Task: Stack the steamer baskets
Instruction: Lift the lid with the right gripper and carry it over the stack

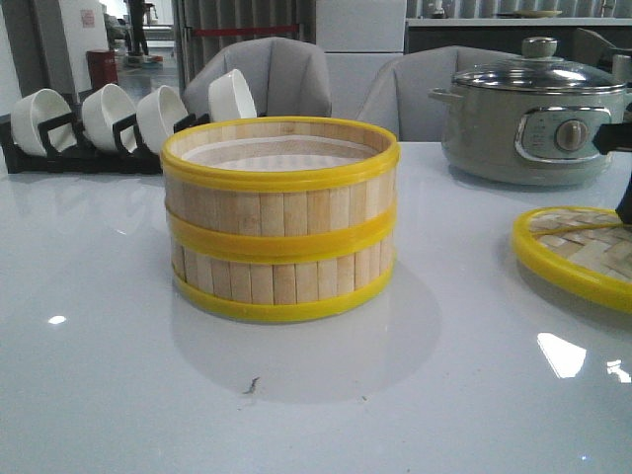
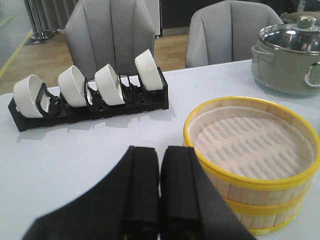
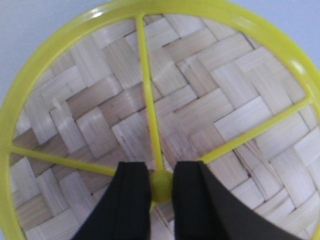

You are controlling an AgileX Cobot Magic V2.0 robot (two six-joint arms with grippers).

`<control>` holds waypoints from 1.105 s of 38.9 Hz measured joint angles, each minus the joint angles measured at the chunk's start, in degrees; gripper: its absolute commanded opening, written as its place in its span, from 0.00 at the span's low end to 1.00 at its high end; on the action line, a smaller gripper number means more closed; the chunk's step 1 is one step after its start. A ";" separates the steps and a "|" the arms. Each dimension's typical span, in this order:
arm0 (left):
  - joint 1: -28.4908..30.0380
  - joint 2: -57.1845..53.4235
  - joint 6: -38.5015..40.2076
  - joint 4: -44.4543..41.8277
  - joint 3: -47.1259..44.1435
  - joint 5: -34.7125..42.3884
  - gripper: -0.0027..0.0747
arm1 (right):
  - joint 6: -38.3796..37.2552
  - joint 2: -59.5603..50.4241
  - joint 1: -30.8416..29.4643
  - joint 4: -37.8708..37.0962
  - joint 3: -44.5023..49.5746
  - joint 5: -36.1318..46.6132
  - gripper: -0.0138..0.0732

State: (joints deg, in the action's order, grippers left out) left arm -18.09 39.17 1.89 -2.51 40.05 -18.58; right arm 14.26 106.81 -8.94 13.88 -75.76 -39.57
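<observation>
Two steamer baskets (image 1: pixel 280 219) are stacked mid-table. The left gripper (image 2: pixel 160 200) is pressed closed on nothing beside them. The lid's (image 3: pixel 160 125) yellow knob (image 3: pixel 161 186) is flanked by the right gripper (image 3: pixel 161 200), contact unclear.

You get bright, even overhead light — white glare patches on the glossy table (image 1: pixel 553 355), a soft shadow under the steamer baskets (image 1: pixel 280 219). Both wrist views blur the near black fingers (image 2: pixel 145 200); the pot lid (image 1: pixel 538 77) glints.
</observation>
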 measured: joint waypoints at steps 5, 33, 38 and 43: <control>0.00 0.00 0.00 0.00 0.00 0.00 0.15 | 0.00 -2.97 1.95 -0.09 -2.84 -1.93 0.22; 0.00 0.00 0.00 0.00 0.00 0.00 0.15 | -0.21 2.83 31.25 -0.36 -38.77 -19.46 0.22; 0.00 0.00 0.00 0.00 0.00 0.00 0.15 | -0.21 7.57 34.08 -0.25 -42.51 -21.60 0.22; 0.00 0.00 0.00 0.00 0.00 0.00 0.15 | -0.21 10.81 35.15 -0.25 -45.17 -22.23 0.22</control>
State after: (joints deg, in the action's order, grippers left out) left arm -18.09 39.17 1.89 -2.51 40.05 -18.58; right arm 14.05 117.62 26.22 13.63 -120.94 -61.80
